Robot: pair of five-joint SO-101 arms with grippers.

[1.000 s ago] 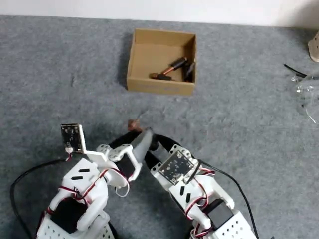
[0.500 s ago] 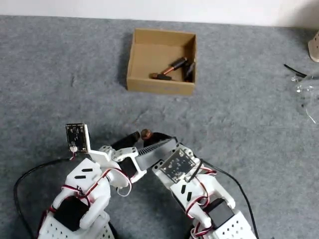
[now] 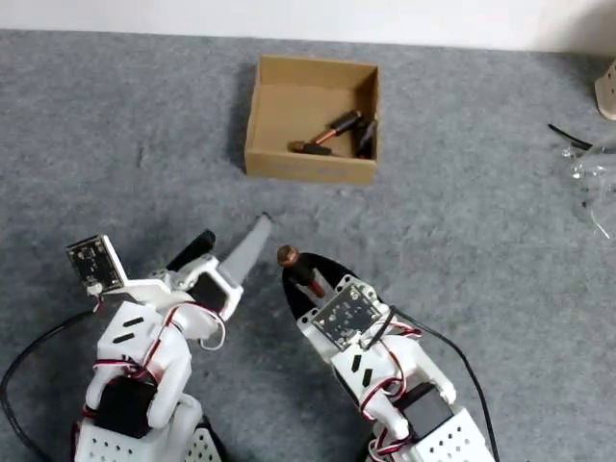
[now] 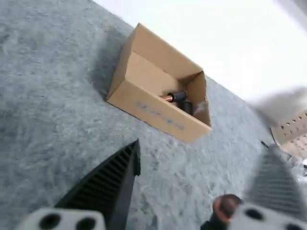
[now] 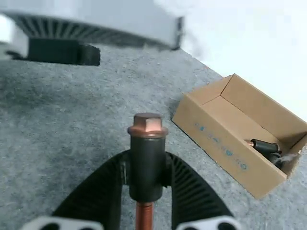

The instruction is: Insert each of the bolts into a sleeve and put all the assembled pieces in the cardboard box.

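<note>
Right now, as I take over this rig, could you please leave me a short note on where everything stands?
Right gripper: shut on a sleeve with a bolt through it, copper head past the fingers, above the carpet, short of the box.
Left gripper: open, empty, beside the right one.
Box: assembled pieces lie at its right side in the high view; count unclear.
Done: this bolt is in its sleeve.
Left: carry it to the box and release it.

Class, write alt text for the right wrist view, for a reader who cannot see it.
The right gripper clamps a black sleeve with a copper bolt through it. Beyond, on grey carpet, the cardboard box holds assembled pieces.
</note>
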